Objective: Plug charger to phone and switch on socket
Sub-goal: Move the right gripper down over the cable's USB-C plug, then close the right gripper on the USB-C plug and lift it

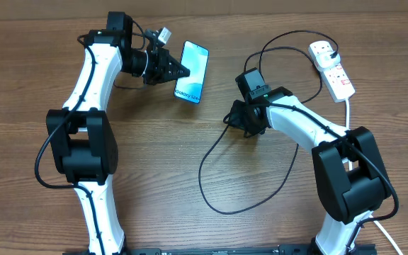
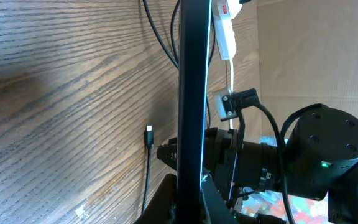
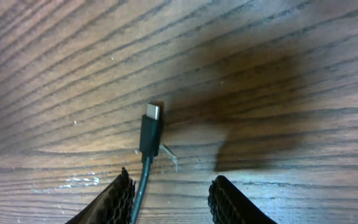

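Table [image 3: 278,37] bears charger tip [image 3: 151,127], perhaps ungripped, hidden overhead.

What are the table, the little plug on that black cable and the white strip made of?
The table looks like wood or wood-look laminate: brown, dark grain lines, slight sheen. The charger connector seems matte black plastic with a shiny metal end. The socket looks like smooth white moulded plastic.
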`<state>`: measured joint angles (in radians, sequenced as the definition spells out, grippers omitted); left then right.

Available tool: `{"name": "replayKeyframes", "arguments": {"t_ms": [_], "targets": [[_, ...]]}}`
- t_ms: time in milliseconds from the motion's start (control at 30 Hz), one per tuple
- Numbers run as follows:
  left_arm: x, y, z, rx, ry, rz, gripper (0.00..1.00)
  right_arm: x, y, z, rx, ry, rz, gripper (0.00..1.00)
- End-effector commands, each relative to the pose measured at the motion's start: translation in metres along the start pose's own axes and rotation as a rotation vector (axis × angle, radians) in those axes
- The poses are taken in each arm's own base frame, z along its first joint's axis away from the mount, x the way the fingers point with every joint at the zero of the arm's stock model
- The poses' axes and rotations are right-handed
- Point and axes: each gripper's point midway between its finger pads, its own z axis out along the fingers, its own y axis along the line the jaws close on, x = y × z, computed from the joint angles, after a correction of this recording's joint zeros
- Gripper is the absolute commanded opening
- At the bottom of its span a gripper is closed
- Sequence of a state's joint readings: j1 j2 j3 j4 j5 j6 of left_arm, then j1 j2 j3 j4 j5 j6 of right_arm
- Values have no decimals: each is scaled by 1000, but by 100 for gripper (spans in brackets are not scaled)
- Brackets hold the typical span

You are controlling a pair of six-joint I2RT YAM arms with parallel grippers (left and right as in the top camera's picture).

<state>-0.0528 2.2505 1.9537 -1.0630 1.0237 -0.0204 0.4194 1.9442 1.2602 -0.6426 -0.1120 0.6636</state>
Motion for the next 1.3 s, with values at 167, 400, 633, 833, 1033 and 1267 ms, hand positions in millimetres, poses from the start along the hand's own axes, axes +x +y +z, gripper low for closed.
{"name": "replayKeyframes", "arguments": {"t_ms": [167,400,633,833,1033,1267], "targets": [[-1,-12,1,32,1,15,4,-5,6,1,-26,-19,43,40],[0,-12,1,33,3,12,4,-2,4,6,-20,-8,65,37],[0,-12,1,33,3,11,4,4,3,20,-7,13,57,36],[0,-12,1,33,3,11,4,5,4,26,-5,17,53,36],[0,-12,1,33,3,12,4,6,5,27,-5,17,52,26],[0,-12,1,33,3,11,4,11,5,36,6,27,42,25]]}}
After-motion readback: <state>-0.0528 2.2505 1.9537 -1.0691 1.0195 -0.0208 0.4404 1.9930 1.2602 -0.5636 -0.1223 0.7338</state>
